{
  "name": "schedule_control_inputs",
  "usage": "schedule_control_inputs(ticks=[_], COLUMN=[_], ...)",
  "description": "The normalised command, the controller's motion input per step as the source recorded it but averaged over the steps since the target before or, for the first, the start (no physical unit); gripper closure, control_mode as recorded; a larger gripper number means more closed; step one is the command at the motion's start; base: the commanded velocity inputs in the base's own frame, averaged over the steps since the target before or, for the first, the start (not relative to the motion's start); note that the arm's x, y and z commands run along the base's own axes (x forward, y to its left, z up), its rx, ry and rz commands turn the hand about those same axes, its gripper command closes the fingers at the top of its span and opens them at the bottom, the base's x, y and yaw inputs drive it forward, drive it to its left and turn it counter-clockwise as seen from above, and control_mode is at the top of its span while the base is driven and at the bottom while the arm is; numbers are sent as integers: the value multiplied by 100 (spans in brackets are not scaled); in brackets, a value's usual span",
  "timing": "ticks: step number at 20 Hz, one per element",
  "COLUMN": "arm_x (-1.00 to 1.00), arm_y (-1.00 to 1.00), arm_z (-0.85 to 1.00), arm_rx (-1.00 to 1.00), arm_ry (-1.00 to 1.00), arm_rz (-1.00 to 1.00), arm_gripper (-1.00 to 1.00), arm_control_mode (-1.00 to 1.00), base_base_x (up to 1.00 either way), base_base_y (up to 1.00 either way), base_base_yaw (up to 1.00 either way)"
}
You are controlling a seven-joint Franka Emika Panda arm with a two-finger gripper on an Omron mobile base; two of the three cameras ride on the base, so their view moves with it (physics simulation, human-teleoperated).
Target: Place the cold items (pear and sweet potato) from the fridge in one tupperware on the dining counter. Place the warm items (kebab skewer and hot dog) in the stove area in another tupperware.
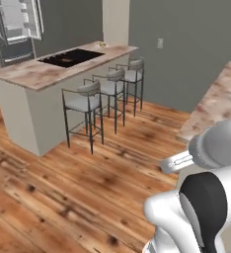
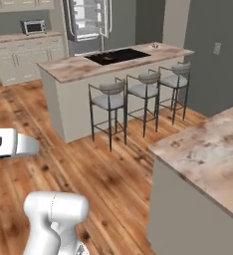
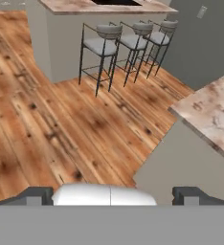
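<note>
The fridge [image 1: 16, 24] [image 2: 86, 17] stands at the far back with its doors open. A black cooktop [image 1: 70, 58] [image 2: 117, 56] is set into the island counter in front of it. The dining counter [image 1: 221, 99] [image 2: 213, 149] [image 3: 214, 110], marbled pink, runs along the right, close to me. In the hand view my gripper [image 3: 113, 196] is open, its fingertips [image 3: 35, 196] far apart over the wooden floor with nothing between them. The pear, sweet potato, kebab skewer, hot dog and tupperware are out of view.
Three grey stools [image 1: 85, 101] [image 2: 108, 99] [image 3: 102, 45] line the island's near side. A small thing [image 1: 102, 44] [image 2: 155, 46], too small to tell, lies at the island's far end. A microwave [image 2: 34, 26] sits on the back-left counter. Open wooden floor lies between me and the island.
</note>
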Motion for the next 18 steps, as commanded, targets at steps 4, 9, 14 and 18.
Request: schedule_control_inputs(ticks=[4, 9, 14, 18], arm_x=[0, 0, 0, 0], arm_y=[0, 0, 0, 0], arm_z=[0, 0, 0, 0], arm_rx=[0, 0, 0, 0], arm_ry=[0, 0, 0, 0], arm_rz=[0, 0, 0, 0], arm_gripper=[-100, -100, -100, -100], arm_control_mode=[100, 100, 100, 100], base_base_x=[54, 54, 55, 53], base_base_y=[100, 100, 100, 100], base_base_yaw=[-26, -13, -1, 12])
